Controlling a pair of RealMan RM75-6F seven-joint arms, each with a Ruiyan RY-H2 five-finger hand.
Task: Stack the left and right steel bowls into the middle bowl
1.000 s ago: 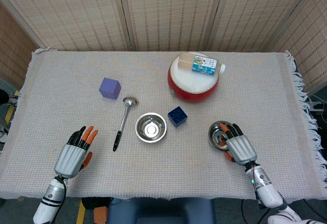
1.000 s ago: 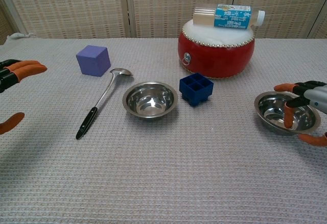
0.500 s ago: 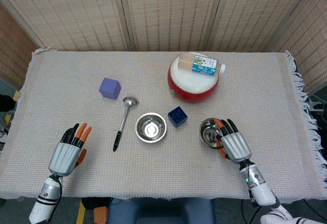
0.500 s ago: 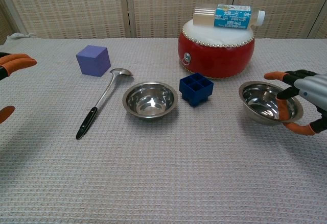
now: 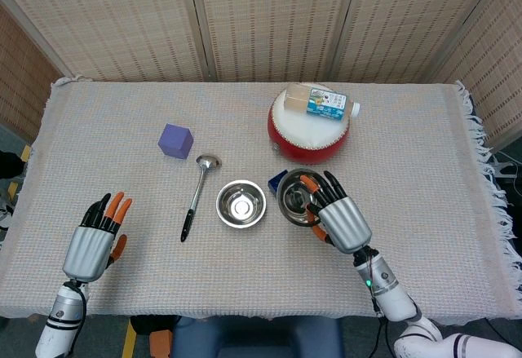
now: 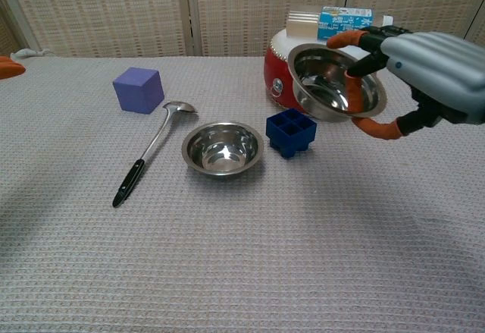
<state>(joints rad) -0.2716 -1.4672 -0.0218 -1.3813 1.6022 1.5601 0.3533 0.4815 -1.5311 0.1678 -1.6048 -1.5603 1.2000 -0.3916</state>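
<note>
My right hand (image 5: pixel 336 215) (image 6: pixel 424 75) grips a steel bowl (image 5: pixel 294 197) (image 6: pixel 327 83) by its rim and holds it in the air, tilted, just right of the middle bowl. That middle bowl (image 5: pixel 241 204) (image 6: pixel 222 147) sits on the cloth with nothing in it. Low at the left my left hand (image 5: pixel 91 240) has its fingers spread and holds nothing; the chest view shows only an orange fingertip (image 6: pixel 7 67) of it at the left edge. I see no third steel bowl.
A blue block (image 6: pixel 291 131) lies beneath the lifted bowl. A ladle (image 5: pixel 196 195) (image 6: pixel 148 151) lies left of the middle bowl and a purple cube (image 5: pixel 175 140) (image 6: pixel 139 89) behind it. A red drum (image 5: pixel 308 130) carrying a bottle (image 5: pixel 326 103) stands at the back.
The right hand has lifted its bowl off the table and carried it left, up to the blue block. The left hand has drawn back toward the left edge.
</note>
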